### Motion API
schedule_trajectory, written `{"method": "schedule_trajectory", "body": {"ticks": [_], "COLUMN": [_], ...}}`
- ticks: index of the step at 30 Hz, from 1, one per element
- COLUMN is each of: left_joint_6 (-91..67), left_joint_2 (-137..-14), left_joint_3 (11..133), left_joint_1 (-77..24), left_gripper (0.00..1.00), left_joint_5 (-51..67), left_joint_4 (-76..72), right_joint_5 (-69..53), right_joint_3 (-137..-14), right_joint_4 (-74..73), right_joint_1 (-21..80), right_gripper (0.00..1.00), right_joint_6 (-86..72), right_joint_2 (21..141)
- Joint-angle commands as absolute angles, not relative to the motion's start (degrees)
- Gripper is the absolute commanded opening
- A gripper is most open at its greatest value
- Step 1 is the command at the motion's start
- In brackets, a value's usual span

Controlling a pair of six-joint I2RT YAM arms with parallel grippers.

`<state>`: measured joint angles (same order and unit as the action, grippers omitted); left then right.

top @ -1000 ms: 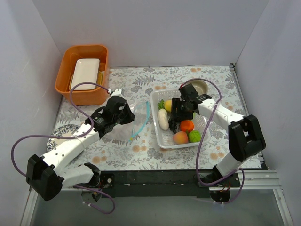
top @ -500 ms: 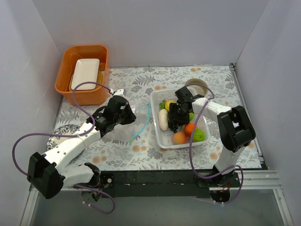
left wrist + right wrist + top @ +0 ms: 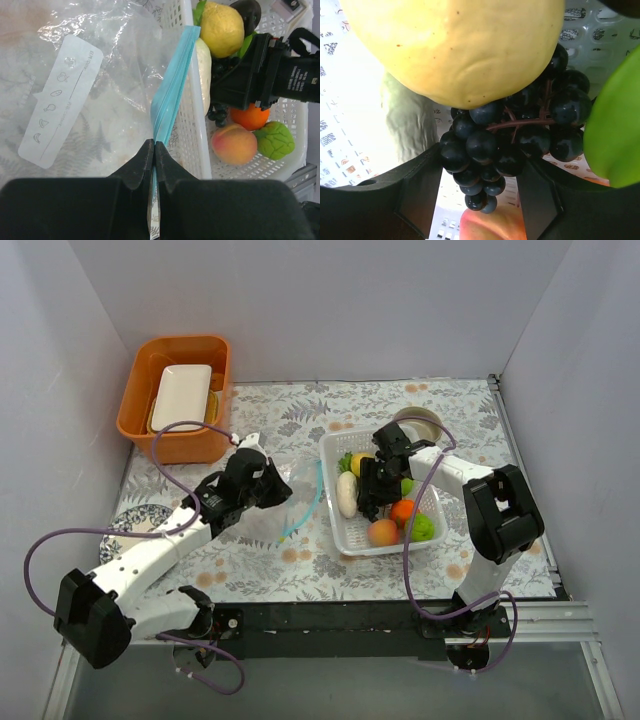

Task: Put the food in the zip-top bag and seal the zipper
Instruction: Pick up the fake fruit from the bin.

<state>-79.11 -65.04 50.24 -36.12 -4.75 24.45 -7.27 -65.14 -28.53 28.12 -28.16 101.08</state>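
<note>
My left gripper is shut on the middle of the open edge of the clear zip-top bag, which lies crinkled left of the white basket. In the top view the left gripper is beside the zipper. My right gripper is down in the basket, open, its fingers close on either side of the dark grapes under the yellow lemon. The basket also holds the white oblong, an orange, a peach, a green piece and a dark plum.
An orange bin holding a white container stands at the back left. A small bowl sits behind the basket. A patterned plate lies under the left arm. Grey walls close in three sides.
The right arm folded in over the basket and its jaws narrowed around the grapes. The left gripper, still pinching the bag's edge, stayed about where it was.
</note>
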Motion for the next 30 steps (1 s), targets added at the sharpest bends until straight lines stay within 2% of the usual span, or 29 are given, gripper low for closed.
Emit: {"method": "schedule_trajectory", "body": {"ticks": [1, 3, 7, 13, 16, 19, 20, 23, 30], "left_joint_6": [-82.3, -84.1, -85.8, -81.0, -81.6, -81.9, -81.7, -80.8, -80.2], "left_joint_2": [-60.1, -59.9, -57.7, -60.4, -62.9, -62.9, -63.0, -62.8, -62.1], "left_joint_3": [43.9, 43.4, 39.7, 46.2, 47.4, 46.6, 46.7, 47.3, 47.1], "left_joint_1": [-35.9, -35.8, -35.7, -35.6, -35.6, -35.6, -35.6, -35.6, -35.6], "left_gripper": [0.0, 0.0, 0.0, 0.0, 0.0, 0.0, 0.0, 0.0, 0.0], "left_joint_5": [-3.3, -4.8, -5.2, -4.0, -1.4, -0.1, -0.1, -0.1, -0.1], "left_joint_4": [21.0, 24.1, 20.1, 21.3, 21.4, 20.0, 19.8, 20.2, 21.0], "right_joint_5": [-5.6, -4.7, -1.8, -2.6, -3.8, -4.9, -4.7, -5.2, -6.2], "right_joint_3": [-67.1, -68.0, -69.8, -68.6, -66.5, -64.0, -63.7, -62.1, -59.3], "right_joint_4": [-29.0, -29.5, -30.4, -28.6, -27.3, -23.9, -23.6, -21.8, -19.4], "right_joint_1": [27.7, 27.7, 27.2, 27.2, 27.2, 27.2, 27.2, 27.2, 27.6], "right_gripper": [0.65, 0.65, 0.66, 0.64, 0.5, 0.31, 0.22, 0.1, 0.09], "right_joint_6": [-26.9, -26.3, -26.4, -26.7, -27.9, -28.6, -28.7, -28.8, -28.6], "right_joint_2": [99.9, 100.1, 98.9, 101.2, 102.0, 99.7, 99.1, 95.8, 84.4]}}
